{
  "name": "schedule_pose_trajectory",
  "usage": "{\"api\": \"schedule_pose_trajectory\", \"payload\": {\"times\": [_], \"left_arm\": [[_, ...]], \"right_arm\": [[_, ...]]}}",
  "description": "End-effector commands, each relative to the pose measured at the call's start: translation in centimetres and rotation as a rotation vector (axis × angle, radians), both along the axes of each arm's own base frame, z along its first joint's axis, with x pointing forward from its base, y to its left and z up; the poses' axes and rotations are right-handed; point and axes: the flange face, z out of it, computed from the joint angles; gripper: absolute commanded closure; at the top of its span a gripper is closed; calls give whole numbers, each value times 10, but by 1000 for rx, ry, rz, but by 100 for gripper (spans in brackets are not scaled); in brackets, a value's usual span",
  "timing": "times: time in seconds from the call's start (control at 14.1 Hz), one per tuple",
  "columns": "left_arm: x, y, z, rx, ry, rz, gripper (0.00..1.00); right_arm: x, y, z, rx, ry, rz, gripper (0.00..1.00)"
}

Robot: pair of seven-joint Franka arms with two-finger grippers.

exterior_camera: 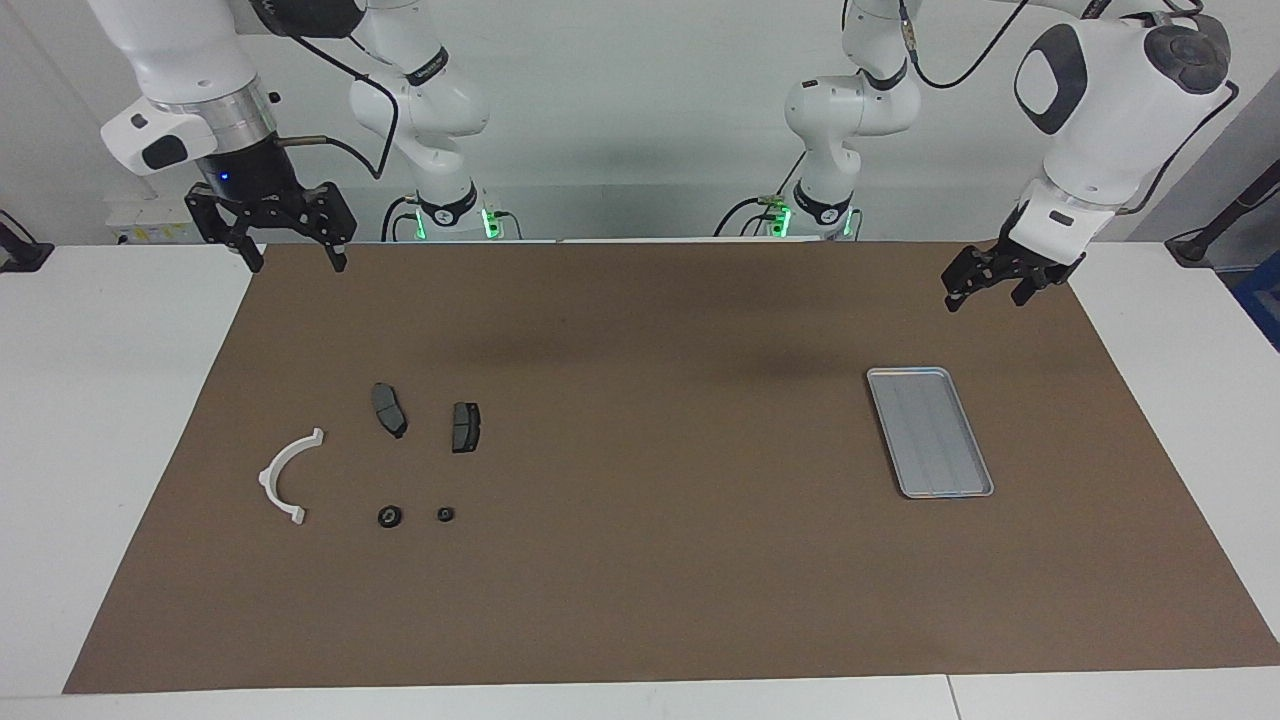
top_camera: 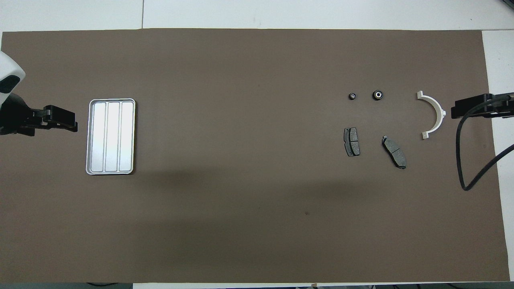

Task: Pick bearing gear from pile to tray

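The pile lies on the brown mat toward the right arm's end: a white half-ring bracket (exterior_camera: 285,470) (top_camera: 435,114), two dark grey plates (exterior_camera: 389,409) (exterior_camera: 465,427) (top_camera: 394,151) (top_camera: 351,141), and two small black round pieces (exterior_camera: 390,516) (exterior_camera: 445,514) (top_camera: 378,95) (top_camera: 352,96), which lie farthest from the robots. The silver tray (exterior_camera: 930,432) (top_camera: 111,136) lies bare toward the left arm's end. My right gripper (exterior_camera: 297,265) (top_camera: 466,110) hangs open and empty, raised over the mat's edge by the pile. My left gripper (exterior_camera: 985,298) (top_camera: 60,120) hangs open and empty, raised over the mat beside the tray.
The brown mat (exterior_camera: 650,560) covers most of the white table (exterior_camera: 110,420). A black cable (top_camera: 468,160) loops down from the right arm over the mat's end. Both arm bases stand at the robots' edge of the table.
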Motion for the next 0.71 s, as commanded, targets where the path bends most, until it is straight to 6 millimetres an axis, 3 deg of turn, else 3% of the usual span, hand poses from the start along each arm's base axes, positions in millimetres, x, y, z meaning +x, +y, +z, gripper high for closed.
{"api": "schedule_pose_trajectory", "payload": {"times": [0.0, 0.43, 0.64], "left_arm": [[-9, -3, 4, -8, -1, -38, 0], [-9, -1, 4, -11, -9, -94, 0], [-9, -1, 4, -11, -6, -89, 0]], "right_arm": [[-5, -1, 3, -13, 4, 31, 0], [-3, 5, -1, -11, 12, 42, 0], [4, 4, -13, -17, 36, 43, 0]]}}
